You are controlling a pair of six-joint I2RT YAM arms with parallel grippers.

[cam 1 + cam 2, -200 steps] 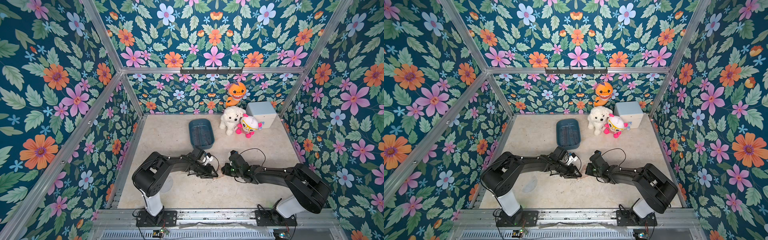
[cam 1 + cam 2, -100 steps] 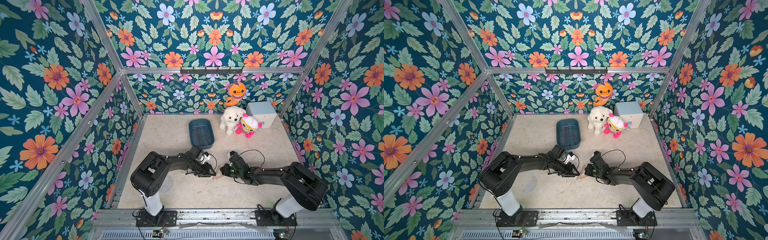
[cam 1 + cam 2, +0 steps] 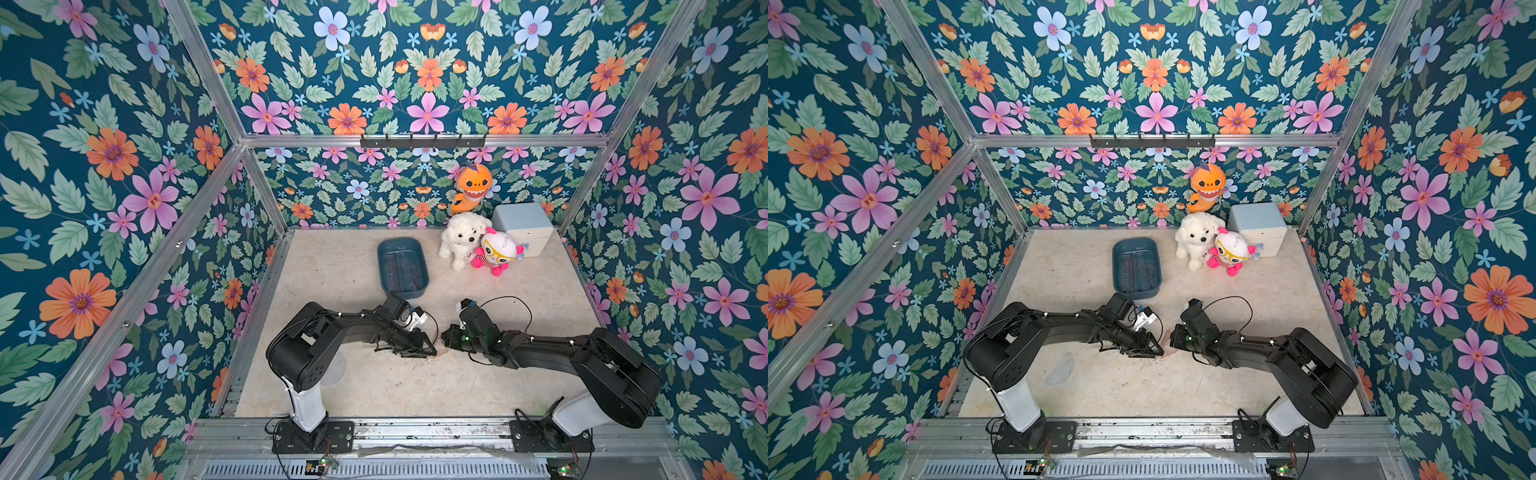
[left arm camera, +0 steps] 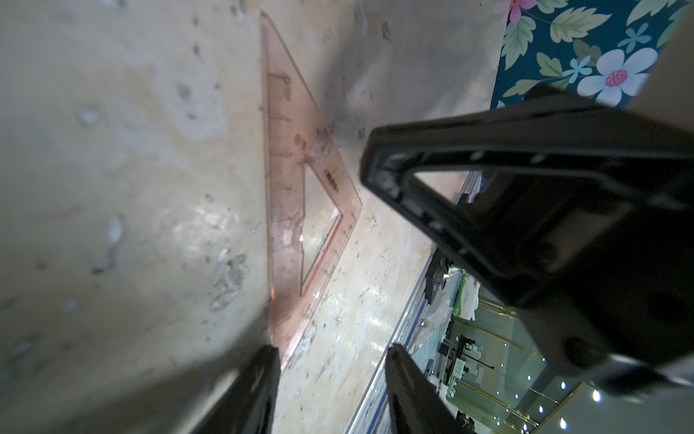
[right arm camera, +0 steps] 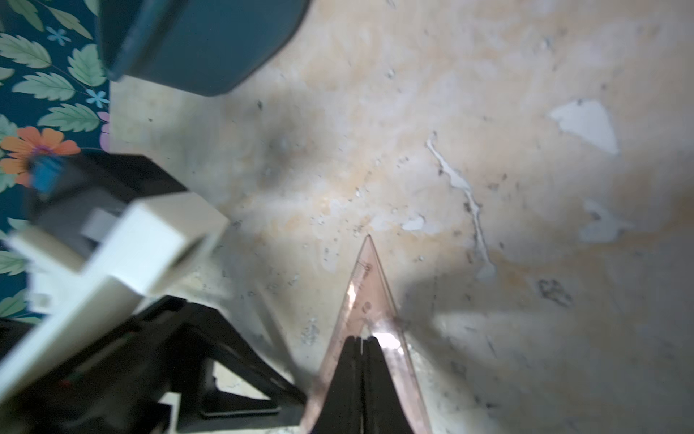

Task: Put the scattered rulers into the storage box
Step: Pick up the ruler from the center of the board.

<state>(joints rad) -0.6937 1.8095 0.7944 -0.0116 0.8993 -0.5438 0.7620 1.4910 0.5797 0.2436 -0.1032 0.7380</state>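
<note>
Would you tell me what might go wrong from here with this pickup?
The pink transparent triangular set square seems to lie flat on the beige table; the left gripper's open jaws may slip off its thin corner.
The shut right gripper sits over the same piece, close to the left one, so they could collide.
The clear semicircular protractor near the left arm's base could be swept aside.

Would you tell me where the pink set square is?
In a top view the set square lies between the left gripper and right gripper, nearer the robot than the storage box.
</note>
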